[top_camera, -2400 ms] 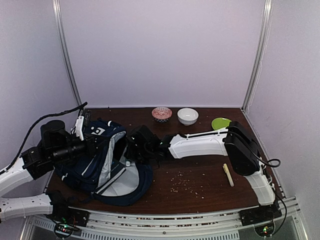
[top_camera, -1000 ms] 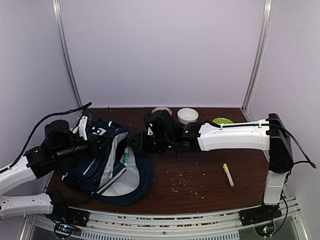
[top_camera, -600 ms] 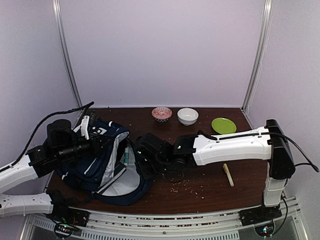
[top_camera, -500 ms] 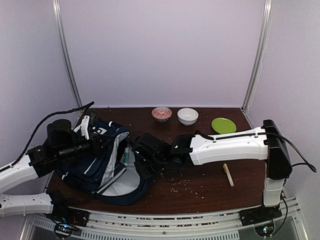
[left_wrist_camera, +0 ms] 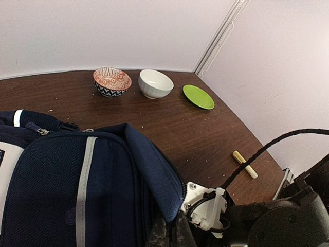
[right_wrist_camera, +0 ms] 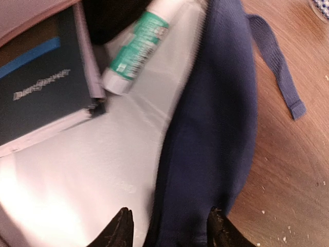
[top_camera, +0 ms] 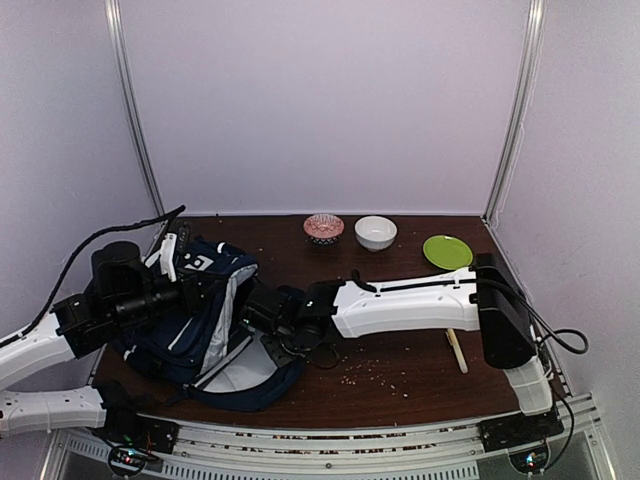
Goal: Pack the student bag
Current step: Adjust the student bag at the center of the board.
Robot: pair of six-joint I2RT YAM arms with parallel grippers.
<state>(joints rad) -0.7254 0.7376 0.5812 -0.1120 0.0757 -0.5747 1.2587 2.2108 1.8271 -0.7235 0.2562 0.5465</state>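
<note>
The student bag [top_camera: 200,330] lies at the table's left, navy with white patches, its mouth held open and its grey lining [right_wrist_camera: 77,170] showing. My left gripper [left_wrist_camera: 172,234] is shut on the bag's upper flap edge [left_wrist_camera: 154,175] and holds it up. At the mouth, my right gripper [right_wrist_camera: 169,226] stands open, one finger over the lining and the other over the navy rim [right_wrist_camera: 216,128]. Inside lie a green-and-white tube [right_wrist_camera: 134,49] and a dark book with a blue stripe [right_wrist_camera: 41,98].
A patterned bowl [top_camera: 323,227], a white bowl [top_camera: 376,232] and a green plate [top_camera: 447,250] stand along the back. A pale yellow stick [top_camera: 457,350] and scattered crumbs [top_camera: 370,370] lie on the wood at right. A navy strap end [right_wrist_camera: 280,77] trails beside the bag.
My right arm has edged down and left at the bag's mouth, and its jaws have narrowed a little. The left arm has kept its hold.
</note>
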